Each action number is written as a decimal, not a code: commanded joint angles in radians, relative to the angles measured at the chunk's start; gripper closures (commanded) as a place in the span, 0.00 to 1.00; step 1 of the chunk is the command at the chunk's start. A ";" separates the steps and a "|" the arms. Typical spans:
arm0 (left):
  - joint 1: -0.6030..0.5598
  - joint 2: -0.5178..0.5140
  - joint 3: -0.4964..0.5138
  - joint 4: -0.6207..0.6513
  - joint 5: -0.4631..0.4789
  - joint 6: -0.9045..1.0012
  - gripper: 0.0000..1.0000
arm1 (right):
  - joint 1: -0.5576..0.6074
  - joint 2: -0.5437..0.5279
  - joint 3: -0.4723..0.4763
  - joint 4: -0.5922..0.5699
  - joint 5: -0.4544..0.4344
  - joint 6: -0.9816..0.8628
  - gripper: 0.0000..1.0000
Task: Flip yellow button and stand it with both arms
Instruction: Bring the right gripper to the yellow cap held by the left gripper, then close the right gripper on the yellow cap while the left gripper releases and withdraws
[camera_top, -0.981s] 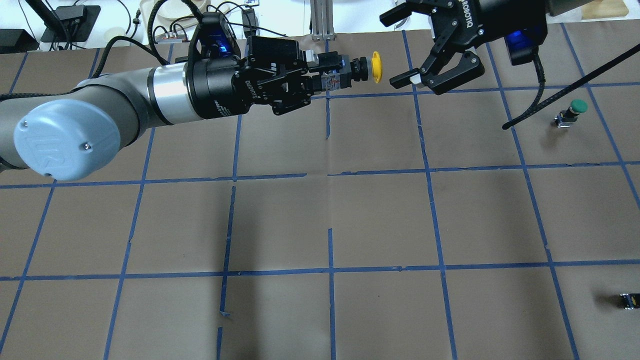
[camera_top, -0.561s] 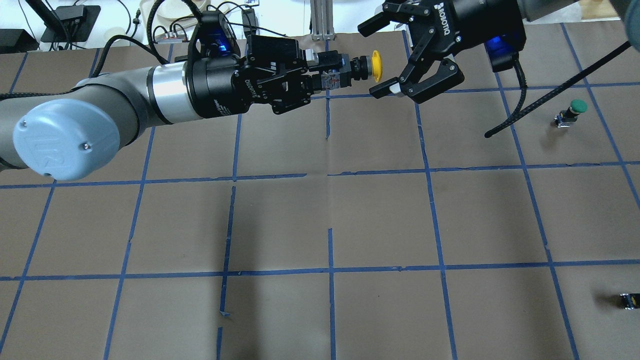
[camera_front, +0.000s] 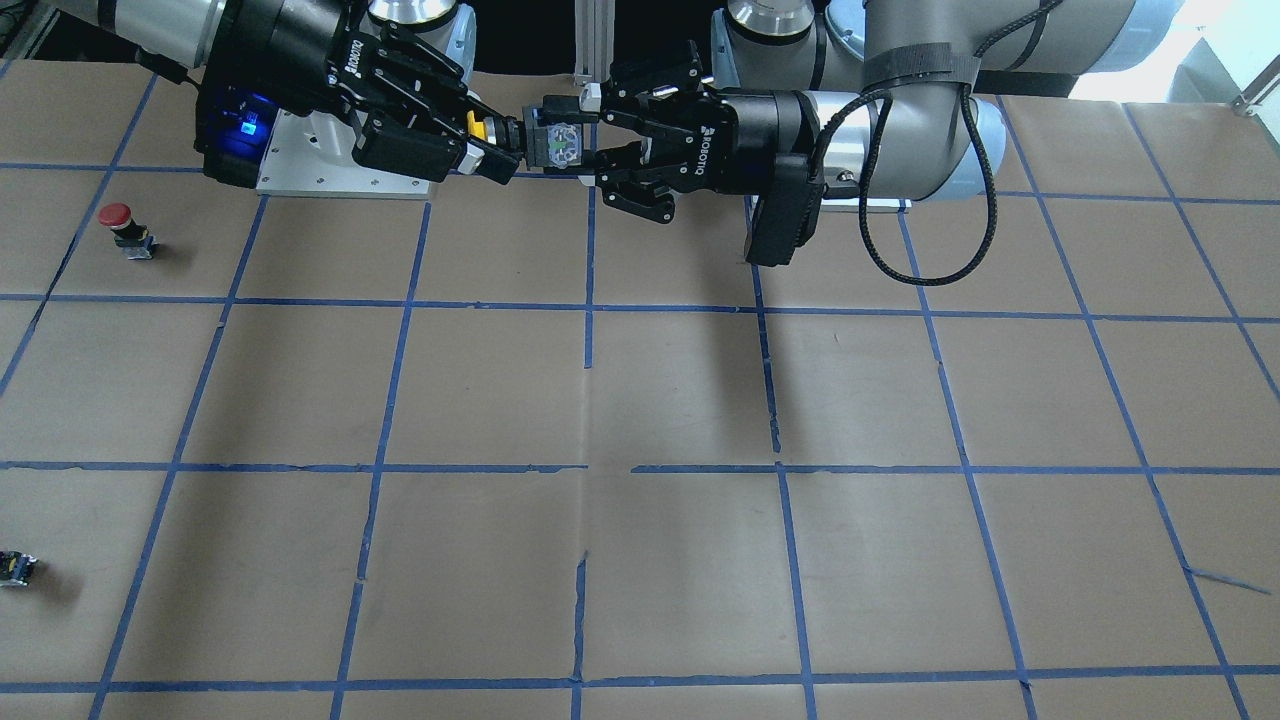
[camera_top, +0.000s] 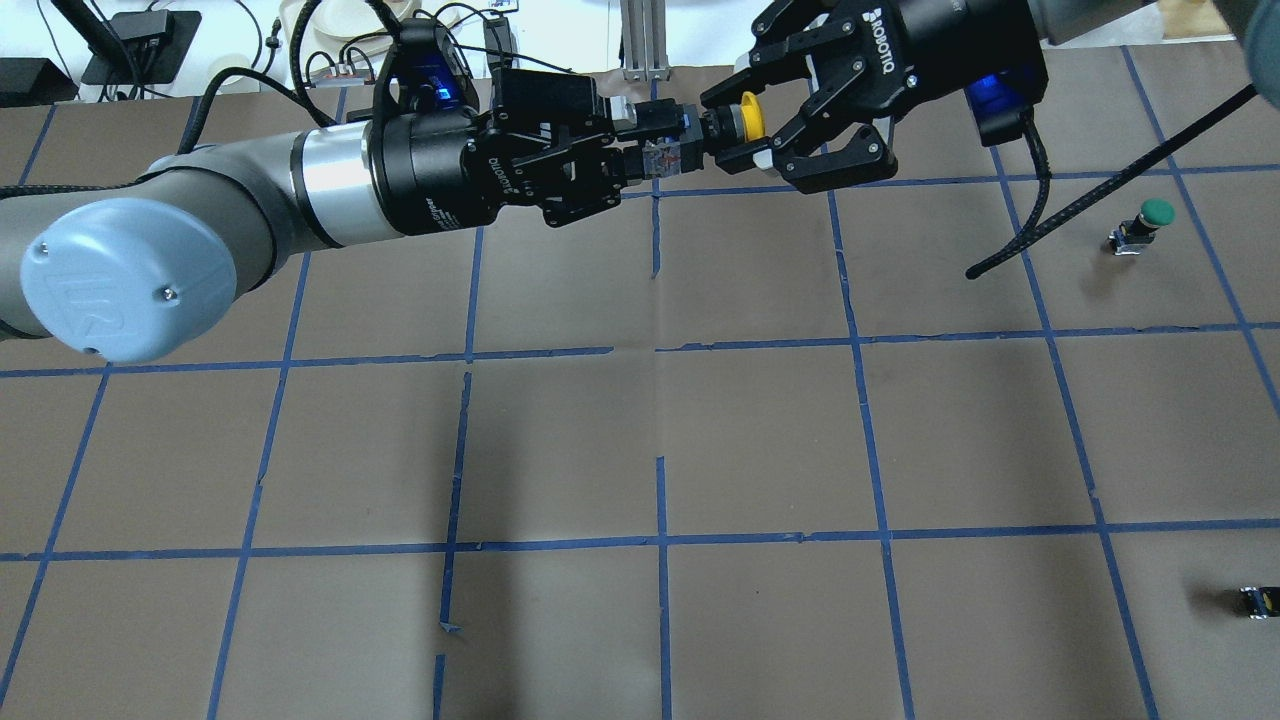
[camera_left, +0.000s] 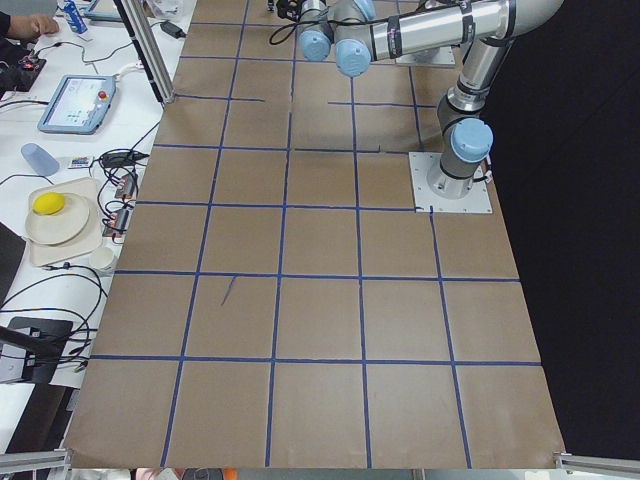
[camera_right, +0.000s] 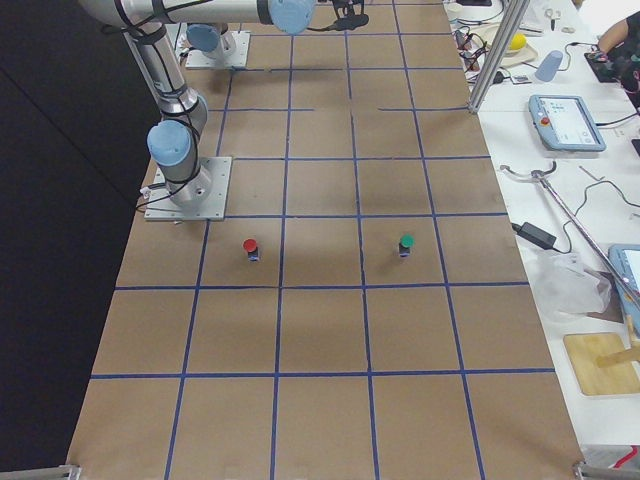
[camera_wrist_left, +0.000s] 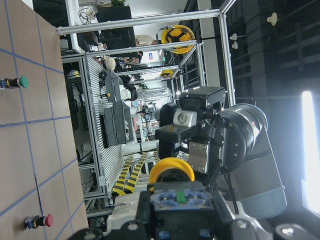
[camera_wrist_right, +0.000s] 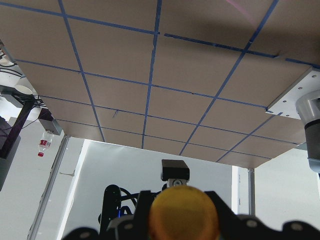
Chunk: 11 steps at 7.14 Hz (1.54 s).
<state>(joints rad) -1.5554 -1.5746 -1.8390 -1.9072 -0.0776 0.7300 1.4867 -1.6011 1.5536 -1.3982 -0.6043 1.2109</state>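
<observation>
Two grippers meet in the air over the table (camera_top: 760, 430). The left gripper (camera_top: 648, 160) is clamped on the boxy end of the button (camera_top: 715, 135), so the button hangs up high, not on the table. It lies on its side, level, and its long line runs straight from one gripper to the other. The yellow cap (camera_top: 752, 117) points away from the left gripper and right at the right gripper (camera_top: 742, 128). The right gripper's fingers (camera_top: 770, 158) are spread apart, one on each side of the cap. They look very close to it, but it is hard to tell if they touch. The right gripper is nearer the cap, so it likely has to squeeze that end before the left lets go.
</observation>
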 joint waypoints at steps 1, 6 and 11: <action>-0.003 -0.004 0.001 0.000 0.008 0.002 0.04 | 0.000 0.000 -0.001 0.002 -0.018 0.001 0.84; 0.027 -0.008 0.033 0.045 0.179 -0.030 0.00 | -0.022 0.009 -0.003 -0.148 -0.020 -0.103 0.83; 0.070 -0.028 0.061 0.374 0.639 -0.392 0.00 | -0.011 -0.017 0.002 -0.019 -0.530 -1.008 0.80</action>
<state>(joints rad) -1.4964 -1.5993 -1.7842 -1.6141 0.4082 0.4053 1.4699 -1.6064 1.5539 -1.4562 -0.9878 0.4429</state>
